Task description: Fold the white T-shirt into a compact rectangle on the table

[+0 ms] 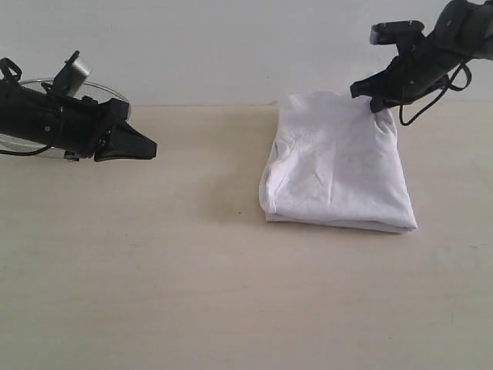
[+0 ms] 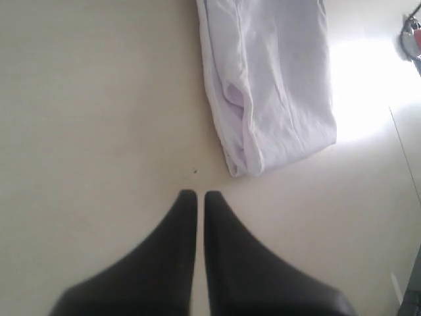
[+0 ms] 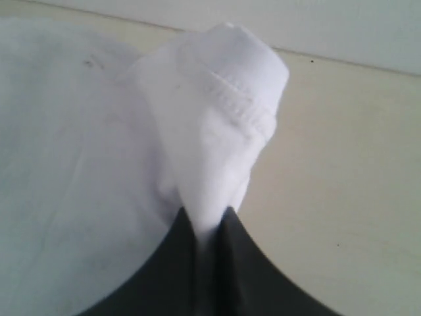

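Lying folded on bench [image 1: 154, 270], right of centre in exterior frame: white T-shirt [image 1: 339, 166], roughly rectangular stack, a bit wider toward lower edge. Several layers showing along lower and left edges, rounded fold at lower left corner. Soft matte cotton, shallow creases and wrinkles across top face, plain white on the visible side. One tiny dark speck on cloth in right wrist view.

Clenched on upper right corner of the stack: right tool [image 1: 377, 96], black, tapered tips. In right wrist view, right tool [image 3: 209, 220] pinching a bunched peak of white T-shirt [image 3: 217, 131], stitched hem band curling over the top of the peak.

Clenched on nothing: left tool [image 1: 150, 146], at left of exterior frame, well apart from the shirt. In left wrist view, left tool [image 2: 200, 197] with smooth dark pointed tips pressed together over bare bench, white T-shirt [image 2: 270, 85] beyond them.

Bench flat, pale beige, faint grain, matte. Rim of round metal basket [image 1: 35, 81] behind left arm, upper left of exterior frame.
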Controlling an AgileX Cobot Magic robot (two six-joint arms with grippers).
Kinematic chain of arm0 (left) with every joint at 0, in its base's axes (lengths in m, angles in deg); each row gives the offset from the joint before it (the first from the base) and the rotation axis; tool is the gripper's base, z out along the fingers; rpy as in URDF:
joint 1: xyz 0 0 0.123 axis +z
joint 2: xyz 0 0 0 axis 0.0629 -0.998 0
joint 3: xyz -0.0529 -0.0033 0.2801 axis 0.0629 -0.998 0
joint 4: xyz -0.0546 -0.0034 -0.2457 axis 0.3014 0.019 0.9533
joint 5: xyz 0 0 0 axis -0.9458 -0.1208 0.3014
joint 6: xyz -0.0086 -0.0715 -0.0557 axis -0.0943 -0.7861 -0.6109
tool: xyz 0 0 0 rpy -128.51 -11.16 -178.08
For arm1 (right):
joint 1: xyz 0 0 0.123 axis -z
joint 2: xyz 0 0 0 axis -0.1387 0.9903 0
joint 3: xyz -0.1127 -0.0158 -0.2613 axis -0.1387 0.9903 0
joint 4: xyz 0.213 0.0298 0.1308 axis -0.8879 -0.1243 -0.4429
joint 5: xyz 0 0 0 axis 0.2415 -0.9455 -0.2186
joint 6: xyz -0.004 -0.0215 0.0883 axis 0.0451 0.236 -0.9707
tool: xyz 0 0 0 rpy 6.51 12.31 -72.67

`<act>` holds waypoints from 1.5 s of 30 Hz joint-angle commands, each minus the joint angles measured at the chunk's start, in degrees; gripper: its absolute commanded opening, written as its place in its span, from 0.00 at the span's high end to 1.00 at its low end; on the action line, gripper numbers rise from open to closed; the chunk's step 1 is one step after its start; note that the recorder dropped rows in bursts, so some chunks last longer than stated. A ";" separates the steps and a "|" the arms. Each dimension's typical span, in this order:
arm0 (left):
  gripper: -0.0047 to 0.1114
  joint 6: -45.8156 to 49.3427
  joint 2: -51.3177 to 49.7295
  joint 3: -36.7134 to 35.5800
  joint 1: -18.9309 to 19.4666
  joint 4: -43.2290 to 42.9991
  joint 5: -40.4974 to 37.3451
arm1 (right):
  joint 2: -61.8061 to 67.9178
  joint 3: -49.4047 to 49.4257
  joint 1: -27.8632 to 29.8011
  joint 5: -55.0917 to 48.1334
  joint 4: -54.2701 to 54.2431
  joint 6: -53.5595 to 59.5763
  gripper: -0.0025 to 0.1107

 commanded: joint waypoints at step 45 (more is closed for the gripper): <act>0.92 6.49 0.54 4.16 -8.90 3.00 6.49 | -29.32 4.03 -16.37 -30.62 1.40 -7.90 0.98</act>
